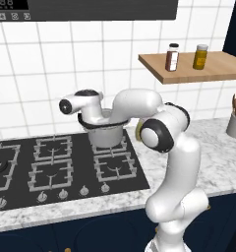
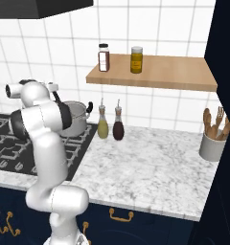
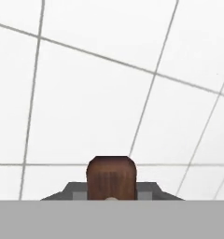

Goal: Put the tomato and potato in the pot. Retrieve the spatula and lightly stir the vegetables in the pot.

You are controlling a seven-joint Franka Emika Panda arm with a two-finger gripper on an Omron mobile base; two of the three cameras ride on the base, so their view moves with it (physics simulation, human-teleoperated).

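Note:
The silver pot (image 1: 106, 136) stands on the back right burner of the stove, and its black handle shows in the right base view beside the pot (image 2: 77, 117). My arm bends over the pot and hides its inside, so the tomato and potato are hidden. In the hand view my gripper (image 3: 111, 192) is shut on a brown, square-ended piece, the spatula's handle (image 3: 111, 178), with the white wall tiles behind it. The spatula's blade is out of sight.
The black stove (image 1: 51, 167) covers the counter's left. A yellowish-green bottle (image 2: 103, 125) and a dark bottle (image 2: 118, 126) stand right of the pot. A wooden shelf (image 2: 155, 72) carries two jars. A grey cup of wooden utensils (image 2: 212, 145) stands far right.

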